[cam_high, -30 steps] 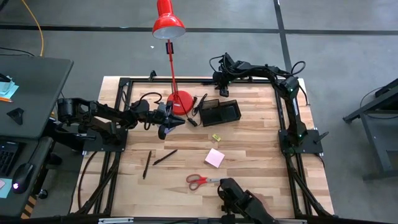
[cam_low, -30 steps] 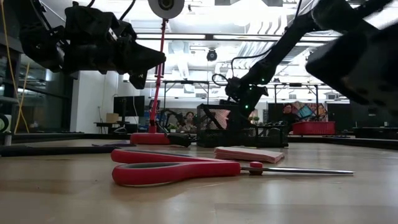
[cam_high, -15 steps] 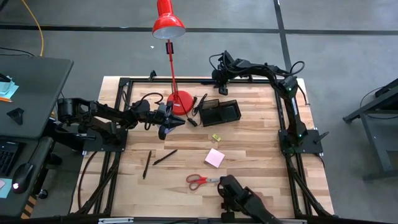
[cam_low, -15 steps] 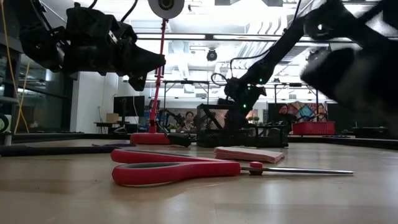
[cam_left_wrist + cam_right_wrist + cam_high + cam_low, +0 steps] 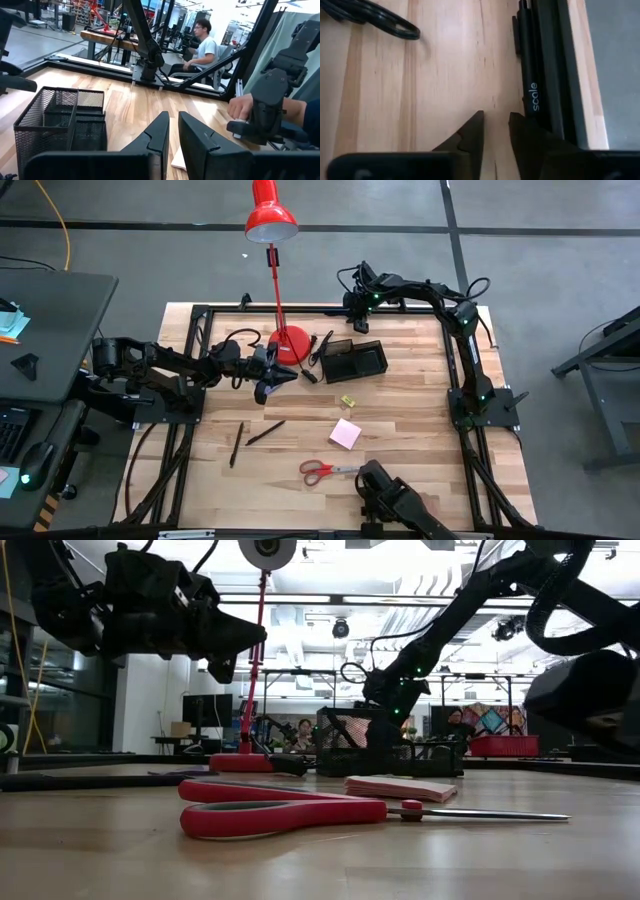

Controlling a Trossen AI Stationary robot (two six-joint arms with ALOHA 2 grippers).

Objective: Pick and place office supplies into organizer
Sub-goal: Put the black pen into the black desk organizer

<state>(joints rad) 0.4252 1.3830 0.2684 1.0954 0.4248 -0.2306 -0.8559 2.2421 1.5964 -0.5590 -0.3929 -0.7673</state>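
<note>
Black wire-mesh organizer (image 5: 354, 360) at desk 12 o'clock | red-handled scissors (image 5: 322, 471), pink square note pad (image 5: 345, 433) at 6 o'clock | left hand (image 5: 276, 377) nearly closed, empty, 9 o'clock of organizer | right hand (image 5: 356, 302) at far edge, nearly closed, gripping nothing.

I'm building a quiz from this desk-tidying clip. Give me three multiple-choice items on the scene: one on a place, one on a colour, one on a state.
1. Where do the scissors lie?
A. in the organizer
B. on the table near its front edge
C. under the lamp

2. What colour is the note pad?
A. pink
B. green
C. white

3. How is the left gripper?
A. nearly shut, empty
B. holding a pen
C. wide open

Key: B, they lie on bare wood far from the organizer; A, the square shows pink; A, its fingers nearly meet with nothing between.
</note>
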